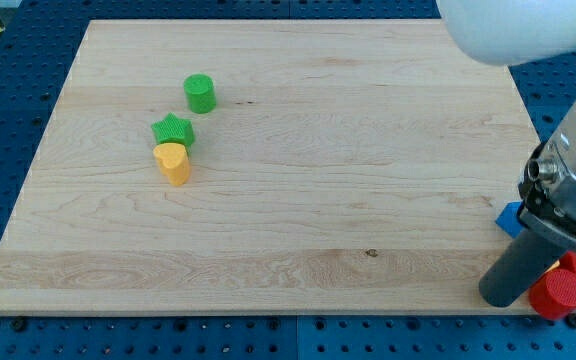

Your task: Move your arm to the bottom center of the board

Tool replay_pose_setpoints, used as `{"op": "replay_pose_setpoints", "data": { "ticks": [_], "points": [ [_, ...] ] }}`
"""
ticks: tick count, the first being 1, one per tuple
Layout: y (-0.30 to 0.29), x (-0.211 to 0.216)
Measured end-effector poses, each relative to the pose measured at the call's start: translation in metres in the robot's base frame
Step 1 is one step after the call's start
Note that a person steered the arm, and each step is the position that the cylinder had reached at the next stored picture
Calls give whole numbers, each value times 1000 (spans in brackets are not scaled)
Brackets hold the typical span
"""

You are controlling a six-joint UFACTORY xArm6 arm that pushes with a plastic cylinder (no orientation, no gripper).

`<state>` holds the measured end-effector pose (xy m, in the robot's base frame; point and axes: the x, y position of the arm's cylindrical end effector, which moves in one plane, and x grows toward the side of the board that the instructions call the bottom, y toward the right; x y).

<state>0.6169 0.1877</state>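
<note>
At board's (pixel 368 150) bottom-right corner, my tip (pixel 501 296)

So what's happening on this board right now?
A single arm with a dark rod is at the board's bottom right corner; my tip rests beside a cluster of red blocks, with a blue block just above. It touches none of the three at the view's left: green cylinder, green star, yellow block. Bottom center isn't reached yet.

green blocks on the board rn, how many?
2. The green cylinder sits in the upper left of the board; the green star lies just below it, touching the yellow block. The arm covers the lower right corner, so more may be hidden.
</note>
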Motion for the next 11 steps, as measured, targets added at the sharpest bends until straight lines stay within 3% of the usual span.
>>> {"op": "replay_pose_setpoints", "data": {
  "ticks": [3, 11],
  "points": [
    [-11, 2],
    [-177, -24]
  ]
}}
